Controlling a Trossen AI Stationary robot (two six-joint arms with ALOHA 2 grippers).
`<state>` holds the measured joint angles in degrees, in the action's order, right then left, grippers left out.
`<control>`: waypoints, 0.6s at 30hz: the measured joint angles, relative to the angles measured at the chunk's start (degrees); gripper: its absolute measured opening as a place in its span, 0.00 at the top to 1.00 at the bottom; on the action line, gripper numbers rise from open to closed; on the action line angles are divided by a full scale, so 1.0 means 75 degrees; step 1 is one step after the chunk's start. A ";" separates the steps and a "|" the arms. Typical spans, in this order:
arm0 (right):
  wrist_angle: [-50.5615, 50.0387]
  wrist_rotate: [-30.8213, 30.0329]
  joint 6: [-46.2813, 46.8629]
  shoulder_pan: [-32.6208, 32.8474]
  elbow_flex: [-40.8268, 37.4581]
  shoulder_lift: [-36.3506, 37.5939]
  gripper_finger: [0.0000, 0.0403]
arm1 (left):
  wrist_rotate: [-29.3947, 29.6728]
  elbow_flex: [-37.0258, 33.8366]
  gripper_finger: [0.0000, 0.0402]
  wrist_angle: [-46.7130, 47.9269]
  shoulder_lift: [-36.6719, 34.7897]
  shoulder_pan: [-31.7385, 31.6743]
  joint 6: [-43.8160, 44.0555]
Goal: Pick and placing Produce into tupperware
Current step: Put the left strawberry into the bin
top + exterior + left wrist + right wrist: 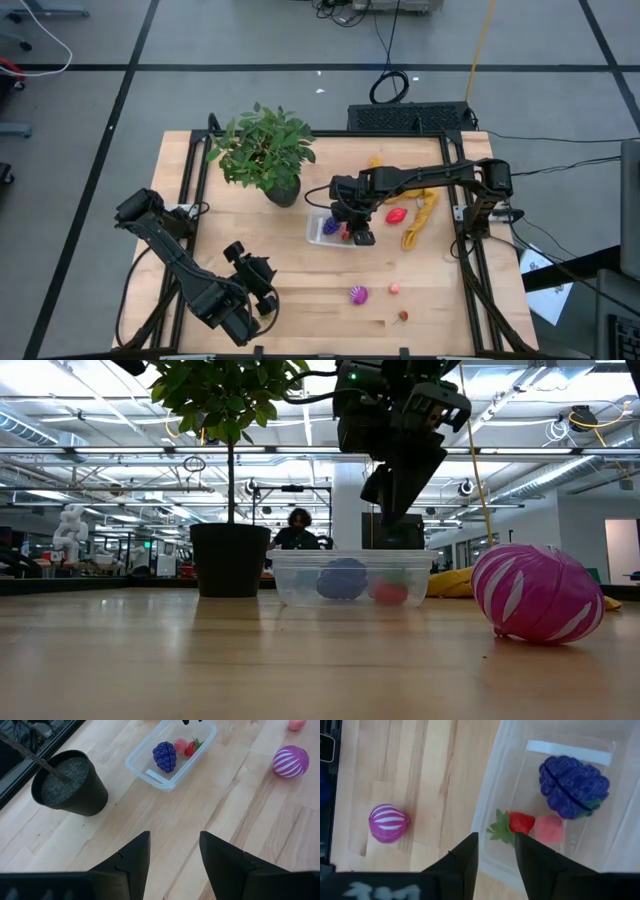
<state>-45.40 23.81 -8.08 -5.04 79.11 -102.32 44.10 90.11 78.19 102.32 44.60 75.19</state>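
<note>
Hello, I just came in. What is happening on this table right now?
The robot is sorting toy fruit into the clear container. The right gripper hangs open over its edge, holding nothing. Inside lie a purple berry, a strawberry and a pink piece. The magenta striped fruit, and a few more small pieces, are on the table. The left gripper waits open near the front.

In the high view the right arm's dark two-finger gripper [359, 232] hides part of the small clear plastic container [318, 229] and its contents.
</note>
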 joint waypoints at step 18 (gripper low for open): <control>0.0569 -0.0360 0.1347 0.2656 0.0009 0.2465 0.71 | -0.1293 -0.0003 0.56 -0.1159 0.0129 0.0177 0.0109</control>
<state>-41.12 21.11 2.02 14.88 79.18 -83.83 34.40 90.08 69.50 103.29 45.93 76.01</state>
